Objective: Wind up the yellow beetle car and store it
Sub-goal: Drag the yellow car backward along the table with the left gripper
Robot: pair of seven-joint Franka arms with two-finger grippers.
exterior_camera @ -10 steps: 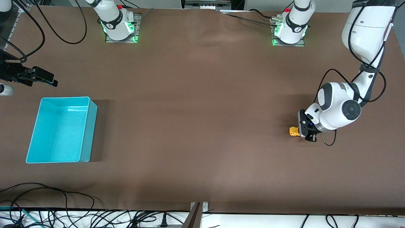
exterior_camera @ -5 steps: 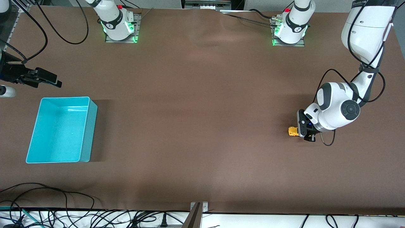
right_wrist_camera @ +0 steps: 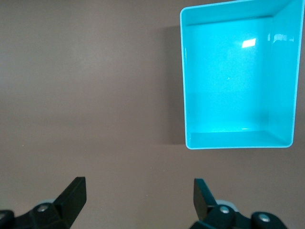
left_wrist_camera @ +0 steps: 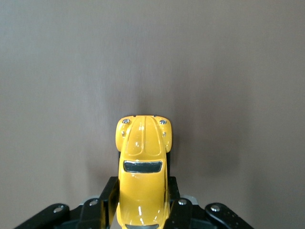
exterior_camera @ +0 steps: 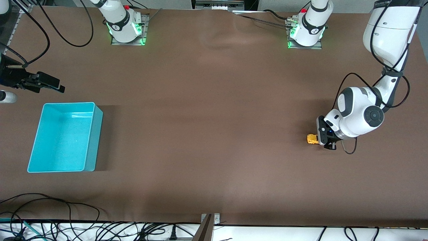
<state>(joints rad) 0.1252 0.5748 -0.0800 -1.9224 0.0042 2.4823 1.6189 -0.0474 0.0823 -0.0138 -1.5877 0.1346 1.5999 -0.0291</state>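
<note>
The yellow beetle car (exterior_camera: 311, 139) sits low on the brown table toward the left arm's end. My left gripper (exterior_camera: 320, 138) is shut on its rear half. In the left wrist view the car (left_wrist_camera: 142, 171) lies between my black fingers (left_wrist_camera: 108, 198) with its rounded nose pointing away from the wrist. The turquoise bin (exterior_camera: 63, 137) stands empty at the right arm's end of the table; it also shows in the right wrist view (right_wrist_camera: 237, 78). My right gripper (exterior_camera: 50, 83) is open and empty above the table beside the bin, and that arm waits.
Black cables (exterior_camera: 67, 214) lie along the table edge nearest the front camera. The two arm bases (exterior_camera: 126, 28) stand along the table edge farthest from that camera. Bare brown table lies between the car and the bin.
My left gripper slid the car a little toward the right arm's end, then back toward the left arm's end. My right gripper shifted slightly toward the table's middle.
</note>
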